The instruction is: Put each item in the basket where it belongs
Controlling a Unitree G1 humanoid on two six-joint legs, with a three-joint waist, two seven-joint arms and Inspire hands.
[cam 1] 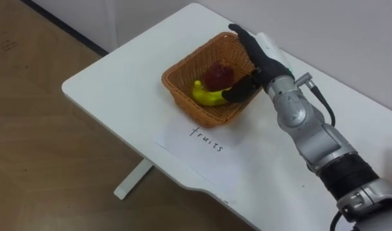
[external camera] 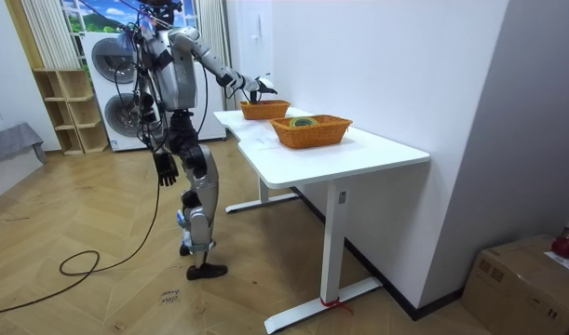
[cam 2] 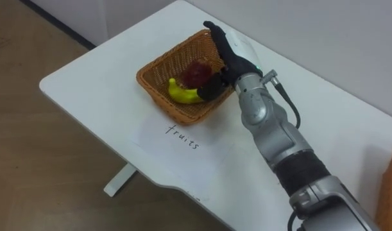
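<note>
Two pieces of fruit lie in the wicker basket point(cam 1: 183, 96) on the white bench point(cam 1: 119, 83): a yellow banana point(cam 1: 205, 96) and a dark red fruit point(cam 1: 218, 74) touching it from behind. Your right hand point(cam 1: 263, 58) hovers over the basket's far-right side. Its fingers are straight, the thumb points down just beside the banana, and it holds nothing. A handwritten paper sheet point(cam 1: 202, 151) lies just in front of the basket. In the room view a second basket point(external camera: 312, 133) sits nearer the camera. Your left hand point(external camera: 166, 168) hangs by the thigh, too small to tell its state.

White wall point(external camera: 405, 65), parquet floor point(external camera: 98, 298), white table point(external camera: 382, 154), washing machine point(external camera: 112, 60)
</note>
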